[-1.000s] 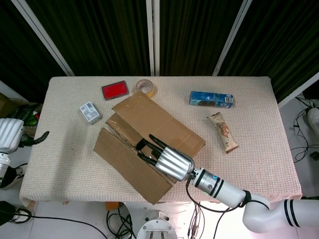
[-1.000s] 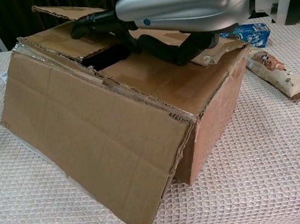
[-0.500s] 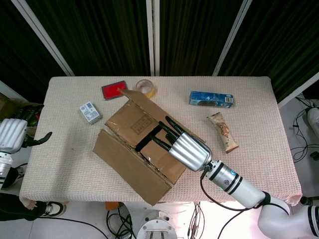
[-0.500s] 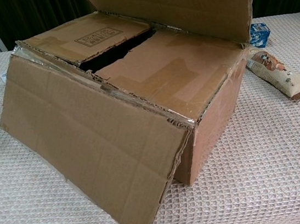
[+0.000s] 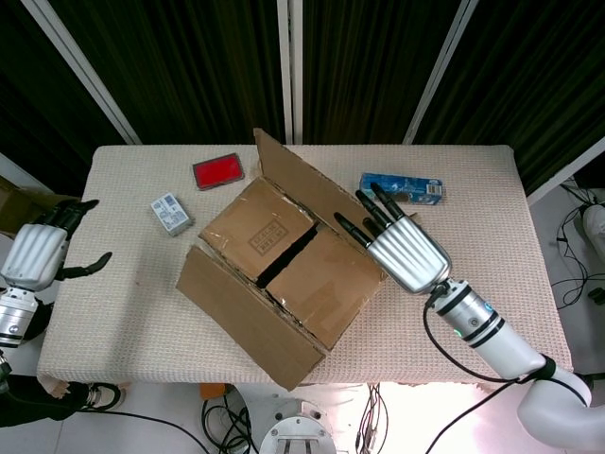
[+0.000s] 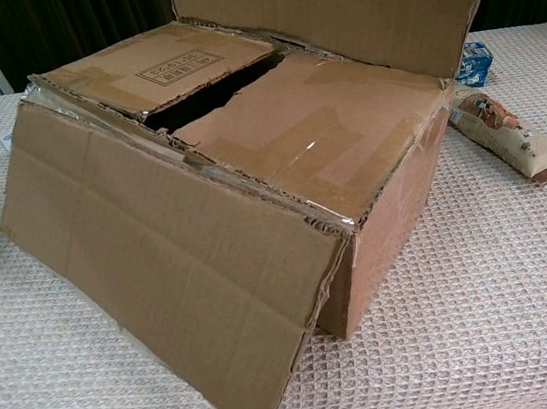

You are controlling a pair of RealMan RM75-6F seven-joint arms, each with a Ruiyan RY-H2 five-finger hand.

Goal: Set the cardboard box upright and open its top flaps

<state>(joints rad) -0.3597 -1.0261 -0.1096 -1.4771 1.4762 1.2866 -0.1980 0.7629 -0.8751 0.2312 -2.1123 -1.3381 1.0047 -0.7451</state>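
Your right hand (image 5: 405,248) has swung the far long flap (image 5: 307,180) from lying flat over the top a second ago to standing nearly upright now. In the head view your fingers (image 5: 371,210) are spread and stretched out against the flap's inner face at its right end, pushing rather than clamped on anything. The chest view shows that flap (image 6: 348,3) rising across the top of the frame, with the hand out of frame above.

The cardboard box (image 5: 284,274) sits upright in the middle of the desk (image 5: 492,312), slightly left of centre. The near long flap (image 6: 161,270) hangs down the front, already folded out. With both long flaps clear, the two inner flaps (image 5: 293,260) are exposed. They lie flat across the opening with a dark gap between them, so these look like what remains.

Your left hand (image 5: 43,253) hovers off the left edge of the desk, fingers apart, holding nothing. It has drifted slightly nearer but is well apart from the box. It seems well placed to lift the left inner flap once the standing flap is pushed fully back.
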